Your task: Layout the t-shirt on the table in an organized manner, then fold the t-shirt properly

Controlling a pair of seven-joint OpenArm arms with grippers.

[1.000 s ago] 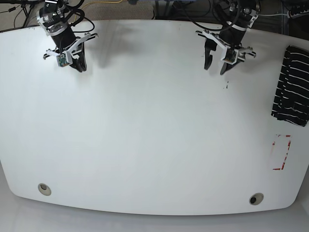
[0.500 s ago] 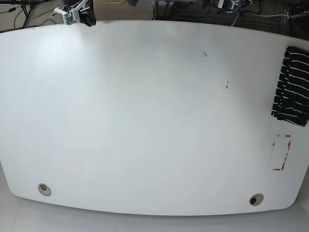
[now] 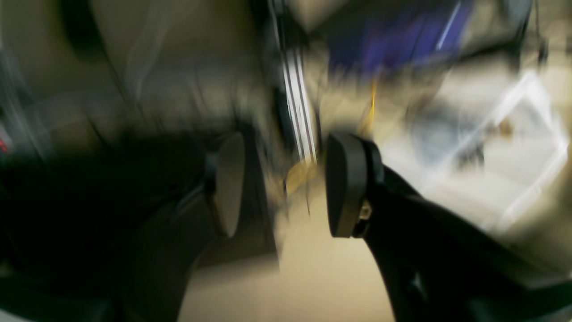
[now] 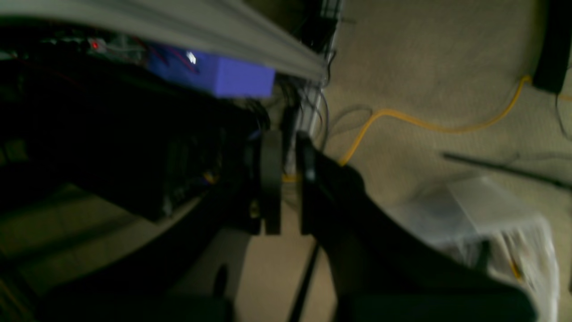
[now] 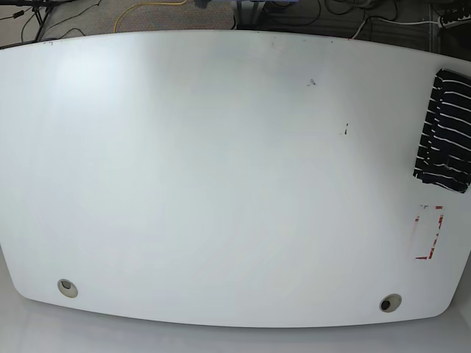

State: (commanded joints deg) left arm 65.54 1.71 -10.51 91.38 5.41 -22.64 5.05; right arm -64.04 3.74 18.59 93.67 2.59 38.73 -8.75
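Both arms have left the worktop (image 5: 221, 184); left claw (image 3: 286, 188) gapes empty, right claw (image 4: 286, 179) nearly closed, empty; t-shirt (image 5: 446, 132) unmoved.

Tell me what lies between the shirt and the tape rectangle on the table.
Nothing: in the base view only bare white table separates the shirt from the tape rectangle just below it.

both arms have left the base view: a second ago they hung over the far tabletop (image 5: 221, 184). the left pincer (image 3: 286, 188) now gapes and the right pincer (image 4: 286, 188) nearly closes, over carpet.
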